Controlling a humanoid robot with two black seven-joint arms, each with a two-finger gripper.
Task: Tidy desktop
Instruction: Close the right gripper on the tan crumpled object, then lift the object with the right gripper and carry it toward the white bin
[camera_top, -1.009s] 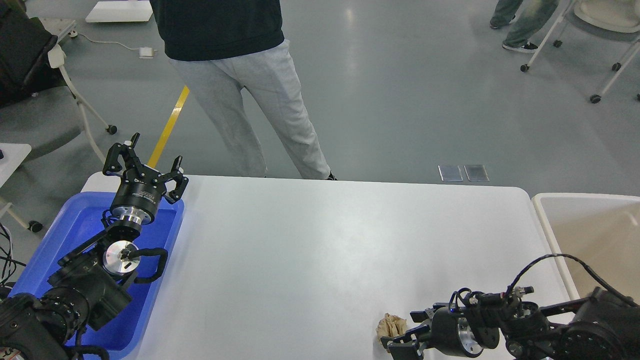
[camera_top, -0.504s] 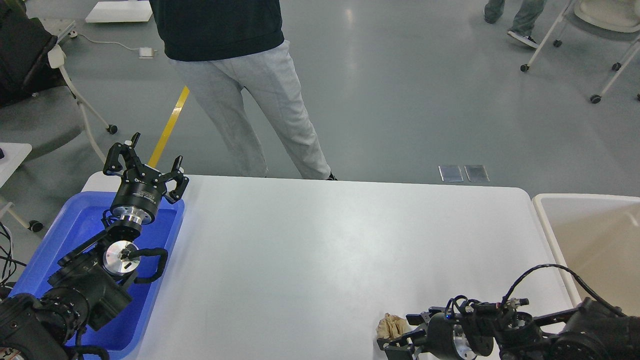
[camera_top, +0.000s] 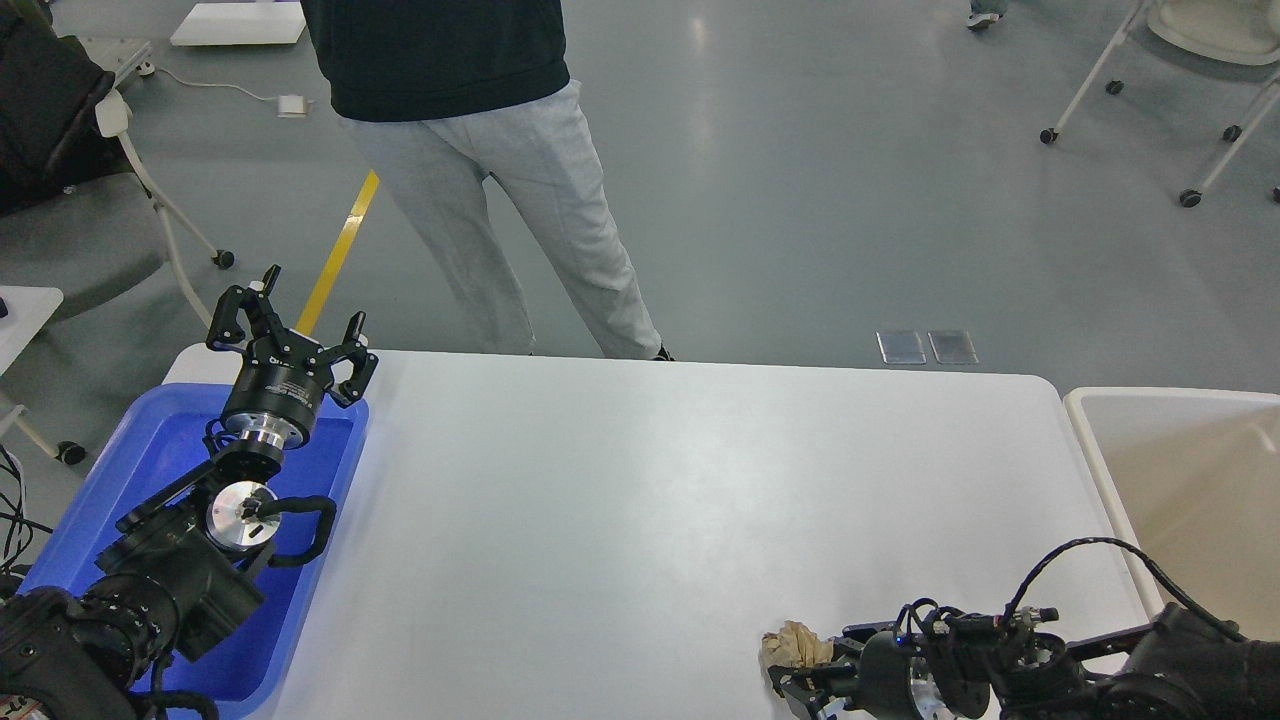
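The desktop (camera_top: 640, 500) is a wide white tabletop. A crumpled brown paper ball (camera_top: 795, 643) lies near its front edge at the right. My right gripper (camera_top: 808, 660) comes in low from the right, and its two fingers stand on either side of the paper ball and pinch it. My left gripper (camera_top: 290, 325) is open and empty. It points level toward the far side above the far end of the blue tray (camera_top: 150, 460), far from the paper.
The blue tray sits at the table's left edge under my left arm. A beige bin (camera_top: 1190, 470) stands off the table's right end. A person (camera_top: 480, 170) stands just behind the far edge. Wheeled chairs stand on the floor at left and far right.
My right gripper sank lower, then closed, and the paper ball shifted slightly right. The left arm has not moved.
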